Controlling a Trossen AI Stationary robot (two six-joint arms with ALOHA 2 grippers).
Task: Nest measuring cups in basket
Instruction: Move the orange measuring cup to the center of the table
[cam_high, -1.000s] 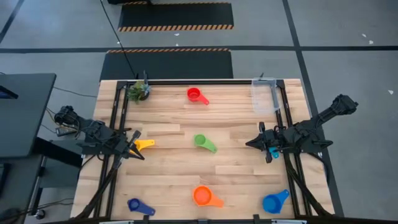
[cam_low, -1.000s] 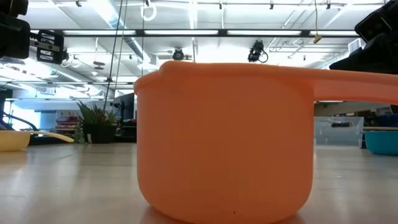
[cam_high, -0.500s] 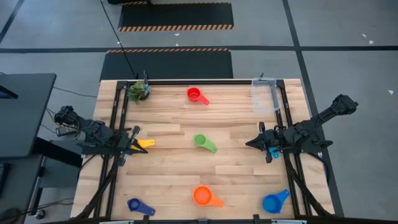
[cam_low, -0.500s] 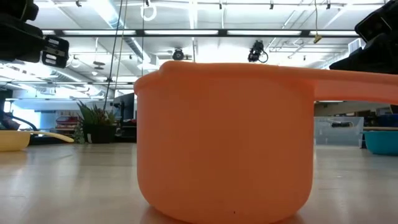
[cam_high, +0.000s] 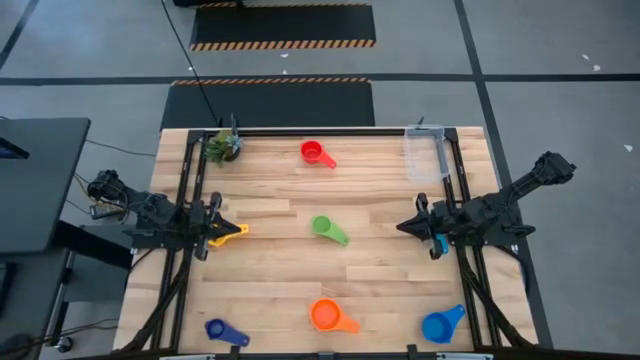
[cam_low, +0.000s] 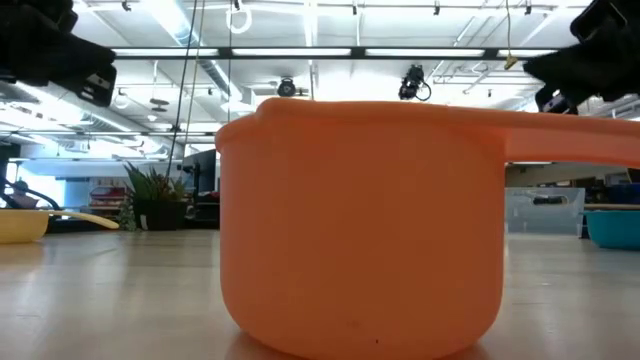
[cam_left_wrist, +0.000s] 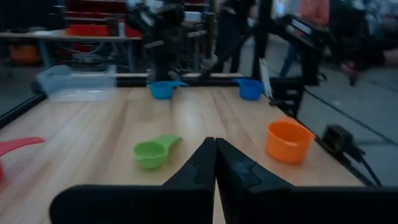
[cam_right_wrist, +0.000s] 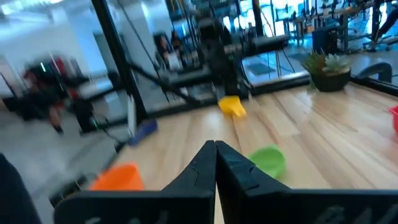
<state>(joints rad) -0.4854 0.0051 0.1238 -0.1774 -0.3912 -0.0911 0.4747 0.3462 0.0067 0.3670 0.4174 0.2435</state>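
Several measuring cups rest on their bases on the wooden table: red (cam_high: 315, 153), green (cam_high: 325, 229), orange (cam_high: 327, 316), dark blue (cam_high: 222, 331), blue (cam_high: 440, 325), yellow (cam_high: 233, 231) and light blue (cam_high: 439, 246). The clear basket (cam_high: 425, 152) stands at the far right corner. My left gripper (cam_high: 214, 232) is shut and held level above the table at the left, just beside the yellow cup and clear above it. My right gripper (cam_high: 404, 227) is shut and level at the right, with the light blue cup under its arm. Both hold nothing.
A small potted plant (cam_high: 222, 146) stands at the far left corner. Black frame rails (cam_high: 186, 190) run along the table's left, right and far edges. The orange cup (cam_low: 365, 230) fills the low view. Bare wood lies between the green cup and the basket.
My left gripper has turned at the wrist, its tip swinging from the near side toward the yellow cup. My right gripper has tipped upward a little. Both stay shut, and no cup has moved.
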